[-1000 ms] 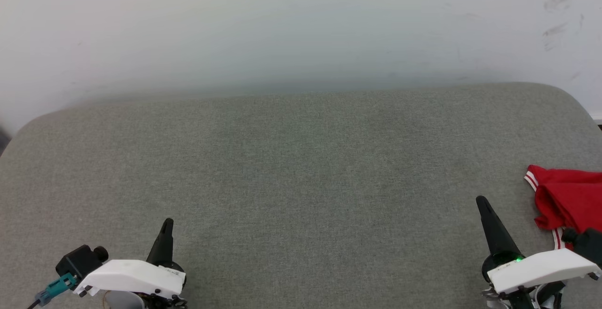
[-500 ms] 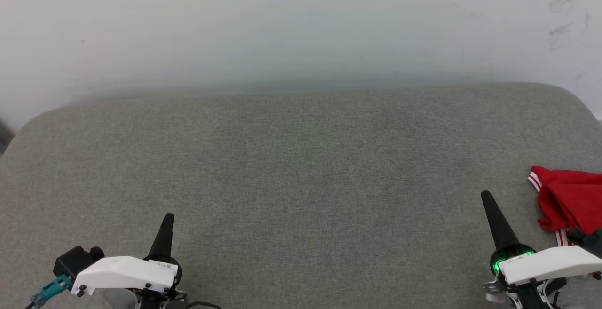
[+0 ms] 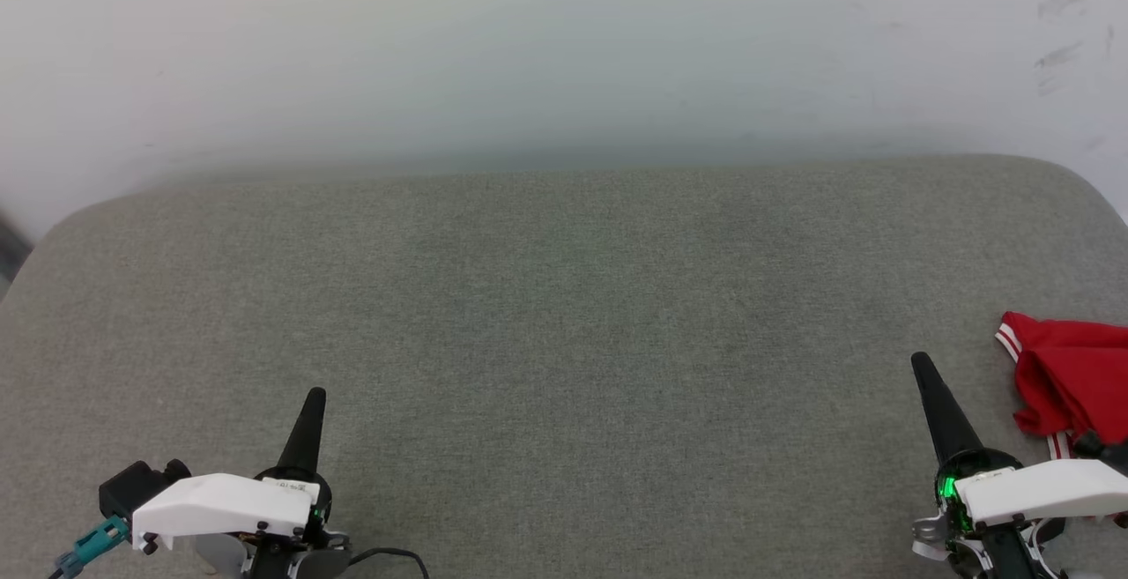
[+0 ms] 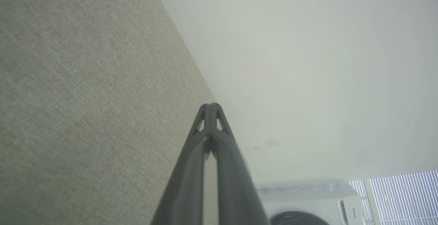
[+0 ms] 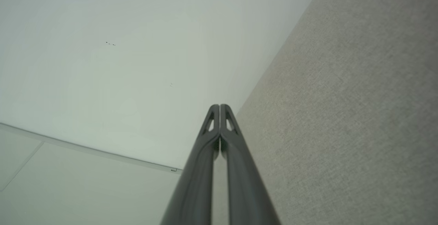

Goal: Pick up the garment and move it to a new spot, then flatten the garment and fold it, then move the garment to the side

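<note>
The garment [image 3: 1071, 381], red with red-white striped trim, lies bunched at the right edge of the grey cushioned surface [image 3: 564, 315], partly cut off by the head view's edge. My right gripper [image 3: 921, 360] hovers just left of it, shut with nothing held; its closed tips [image 5: 219, 107] point along the surface toward the wall. Over the front left of the surface my left gripper [image 3: 315, 395] is shut and empty too, its tips [image 4: 211, 105] pressed together.
A pale wall [image 3: 564, 50] rises straight behind the surface. The surface has rounded corners at the back left and back right. A white washing machine [image 4: 308, 204] and window blinds [image 4: 400, 194] appear in the left wrist view.
The head view has shifted slightly, so the garment sits a little further right and lower. Both grippers stay shut at the front corners, their wrists a bit higher in view.
</note>
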Available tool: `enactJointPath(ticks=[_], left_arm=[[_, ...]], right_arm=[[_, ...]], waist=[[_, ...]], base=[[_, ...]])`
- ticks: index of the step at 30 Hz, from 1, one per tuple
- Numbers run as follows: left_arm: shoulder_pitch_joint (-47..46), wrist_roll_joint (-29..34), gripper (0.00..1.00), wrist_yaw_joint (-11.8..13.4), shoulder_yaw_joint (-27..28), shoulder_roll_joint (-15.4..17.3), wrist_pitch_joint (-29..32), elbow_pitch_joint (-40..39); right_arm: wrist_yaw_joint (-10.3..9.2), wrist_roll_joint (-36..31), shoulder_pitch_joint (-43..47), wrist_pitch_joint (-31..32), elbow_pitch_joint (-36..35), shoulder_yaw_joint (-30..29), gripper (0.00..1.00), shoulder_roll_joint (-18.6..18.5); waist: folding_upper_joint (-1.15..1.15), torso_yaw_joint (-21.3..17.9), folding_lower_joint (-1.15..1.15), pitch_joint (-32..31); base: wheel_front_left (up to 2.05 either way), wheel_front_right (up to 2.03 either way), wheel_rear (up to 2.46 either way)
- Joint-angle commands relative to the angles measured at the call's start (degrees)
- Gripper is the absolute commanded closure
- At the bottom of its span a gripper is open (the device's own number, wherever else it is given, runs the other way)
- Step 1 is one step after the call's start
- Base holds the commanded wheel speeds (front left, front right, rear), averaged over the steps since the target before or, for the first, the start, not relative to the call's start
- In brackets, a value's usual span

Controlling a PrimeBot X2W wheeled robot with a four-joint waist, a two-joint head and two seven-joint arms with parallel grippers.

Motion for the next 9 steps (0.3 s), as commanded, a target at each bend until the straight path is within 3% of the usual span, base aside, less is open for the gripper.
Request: enactJointPath(ticks=[1, 9], left_arm=[[-1.2, -0.9, 1.00, -0.5, 0.7, -0.2, 0.4, -0.2], [-1.5, -3.9, 1.00, -1.5, 2.0, -1.2, 1.5, 0.1]], right_arm=[[-0.01, 1.3, -1.3, 0.3, -0.1, -0.2, 1.00, -0.3], [-0.01, 5.4, -1.7, 0.6, 0.7, -0.7, 1.00, -0.2]], waist=[[0.00, 0.0, 0.00, 0.0], [0.00, 0.3, 0.00, 0.1]], base=[[0.00, 0.00, 0.00], [0.00, 0.00, 0.00]])
